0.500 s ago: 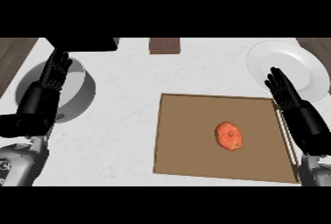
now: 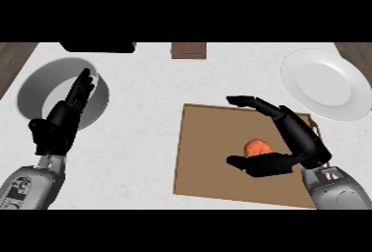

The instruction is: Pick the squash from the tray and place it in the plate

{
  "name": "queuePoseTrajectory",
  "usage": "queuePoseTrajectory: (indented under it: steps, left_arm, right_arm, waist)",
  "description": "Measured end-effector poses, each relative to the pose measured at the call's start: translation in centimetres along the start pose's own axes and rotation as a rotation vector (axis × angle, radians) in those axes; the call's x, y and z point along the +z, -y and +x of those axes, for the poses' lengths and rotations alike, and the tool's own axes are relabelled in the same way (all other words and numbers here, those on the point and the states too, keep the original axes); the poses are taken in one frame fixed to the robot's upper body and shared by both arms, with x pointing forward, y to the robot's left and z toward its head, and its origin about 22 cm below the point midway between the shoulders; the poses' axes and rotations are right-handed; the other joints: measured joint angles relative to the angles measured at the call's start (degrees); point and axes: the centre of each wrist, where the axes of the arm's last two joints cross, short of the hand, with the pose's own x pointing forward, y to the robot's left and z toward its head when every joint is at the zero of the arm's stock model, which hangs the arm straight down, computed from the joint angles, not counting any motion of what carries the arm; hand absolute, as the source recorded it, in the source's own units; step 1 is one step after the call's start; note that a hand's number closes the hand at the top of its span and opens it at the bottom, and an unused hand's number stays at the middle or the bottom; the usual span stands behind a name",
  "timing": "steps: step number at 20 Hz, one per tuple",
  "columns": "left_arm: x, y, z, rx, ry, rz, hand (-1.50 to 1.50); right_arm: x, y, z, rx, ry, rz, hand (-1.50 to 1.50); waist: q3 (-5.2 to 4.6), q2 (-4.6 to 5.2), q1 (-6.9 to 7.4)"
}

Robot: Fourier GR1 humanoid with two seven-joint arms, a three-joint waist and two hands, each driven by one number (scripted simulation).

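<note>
In the head view, the squash is lying on the brown tray, right of its middle. The right hand is hovering over it, fingers and thumb spread wide, not gripping. The white plate is sitting near the counter's right edge, apart from the tray. The left hand is held with straight fingers over the grey bowl.

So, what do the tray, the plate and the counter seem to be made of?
The tray looks like wood or fibreboard: flat, matte brown. The plate looks like glazed ceramic: smooth, white, shaded rim. The counter looks like stone, perhaps marble: pale with faint grey veins.
</note>
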Motion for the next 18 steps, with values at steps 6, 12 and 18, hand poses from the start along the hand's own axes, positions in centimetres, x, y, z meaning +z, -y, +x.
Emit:
queuePoseTrajectory:
  steps: [6, 12, 18]
  left_arm:
    - [-0.2, 0.7, -1.2, 0.013, -0.074, -0.006, 0.0]
    - [-0.6, 0.6, -1.6, 0.019, -0.096, 0.001, 0.0]
    - [-0.4, 1.0, -2.6, 0.021, -0.107, 0.005, 0.0]
  right_arm:
    - [2.5, -6.8, -5.0, -0.035, -0.067, 0.033, -1.5]
    - [4.9, -6.4, -5.1, 0.14, -0.001, -0.01, -1.5]
    - [5.4, -0.8, -1.6, 0.305, -0.017, -0.025, -1.5]
  waist:
    - [0.45, 0.44, -0.78]
    - [0.52, 0.37, -1.3]
    - [0.46, 0.31, -1.63]
